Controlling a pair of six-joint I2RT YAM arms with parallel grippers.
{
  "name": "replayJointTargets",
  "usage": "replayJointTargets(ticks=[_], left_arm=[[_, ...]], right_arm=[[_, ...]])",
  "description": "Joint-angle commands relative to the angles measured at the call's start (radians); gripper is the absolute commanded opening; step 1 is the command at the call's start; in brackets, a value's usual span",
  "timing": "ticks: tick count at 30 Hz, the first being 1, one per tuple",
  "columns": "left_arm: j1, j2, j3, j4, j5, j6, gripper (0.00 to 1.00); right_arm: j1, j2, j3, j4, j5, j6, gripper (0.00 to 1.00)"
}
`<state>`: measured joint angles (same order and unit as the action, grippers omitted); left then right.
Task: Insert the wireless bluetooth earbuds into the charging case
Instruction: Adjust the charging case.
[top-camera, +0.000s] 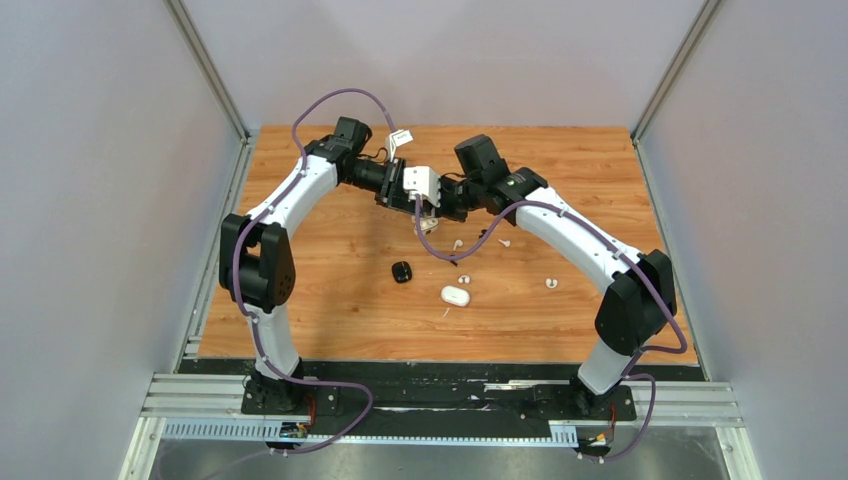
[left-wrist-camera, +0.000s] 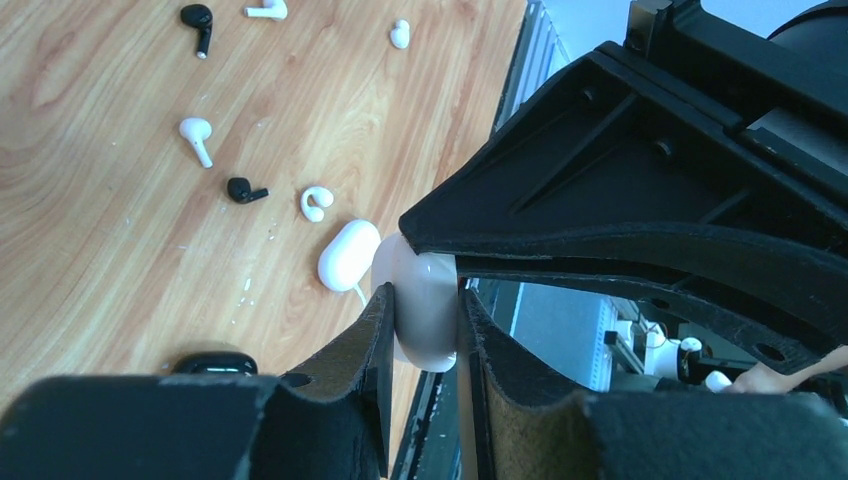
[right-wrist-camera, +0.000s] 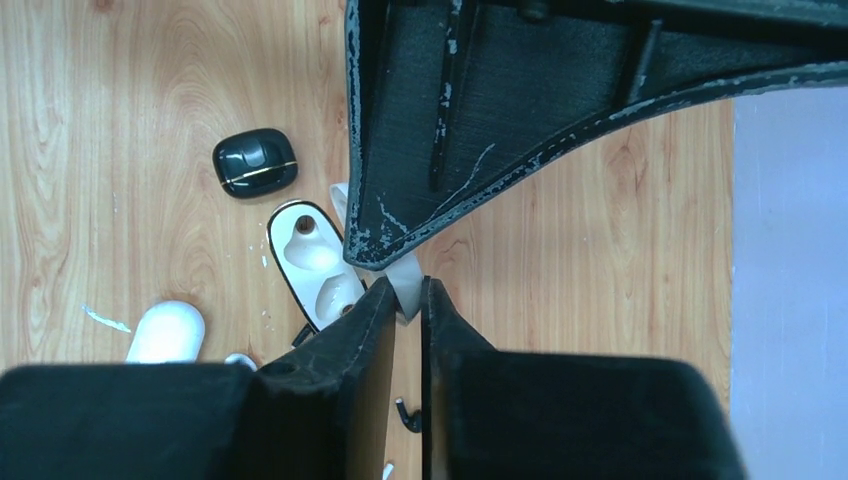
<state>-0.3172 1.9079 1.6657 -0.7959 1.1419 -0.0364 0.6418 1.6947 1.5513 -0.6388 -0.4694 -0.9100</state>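
Above the desk (top-camera: 330, 320), the white case (left-wrist-camera: 425, 330) is clamped between the left fingers (left-wrist-camera: 365, 350). What looks like its thin lid (right-wrist-camera: 405, 285) is pinched by the nearly closed right fingers (right-wrist-camera: 365, 325). Earbuds (left-wrist-camera: 196, 135) are seen scattered below, none seated. If opposing pulls are applied, the case could be twisted loose and dropped.

Top camera looks down from behind the arm bases (top-camera: 272, 392); both wrist cameras sit well above the table (top-camera: 330, 300), sharing the white charging case (left-wrist-camera: 425, 310).
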Motion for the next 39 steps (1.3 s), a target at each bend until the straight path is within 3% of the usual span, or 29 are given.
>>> replayJointTargets(ticks=[1, 4, 9, 13, 18, 23, 30, 39], left_arm=[[-0.002, -0.002, 0.031, -0.02, 0.009, 0.03, 0.0], [0.0, -0.019, 0.015, -0.002, -0.027, 0.035, 0.0], [0.004, -0.041, -0.038, 0.051, -0.062, 0.035, 0.0], [0.006, -0.052, -0.086, 0.073, -0.094, 0.112, 0.0], [0.006, -0.108, -0.143, 0.119, -0.11, 0.193, 0.0], [0.006, -0.172, -0.209, 0.19, -0.084, 0.205, 0.0], [0.004, -0.231, -0.275, 0.268, -0.069, 0.203, 0.0], [0.005, -0.269, -0.3, 0.256, -0.075, 0.235, 0.0]], right_arm=[[0.011, -0.019, 0.022, 0.092, 0.001, 0.056, 0.18], [-0.005, -0.055, 0.03, 0.089, 0.006, 0.124, 0.34], [-0.075, -0.133, 0.072, 0.018, -0.072, 0.279, 0.52], [-0.189, -0.214, 0.016, -0.023, -0.151, 0.464, 0.57], [-0.372, -0.289, -0.202, -0.11, -0.183, 0.629, 0.58], [-0.496, -0.327, -0.387, -0.18, -0.162, 0.476, 0.45], [-0.611, -0.32, -0.465, -0.248, -0.195, 0.102, 0.48], [-0.605, -0.138, -0.382, -0.159, -0.22, 0.07, 0.48]])
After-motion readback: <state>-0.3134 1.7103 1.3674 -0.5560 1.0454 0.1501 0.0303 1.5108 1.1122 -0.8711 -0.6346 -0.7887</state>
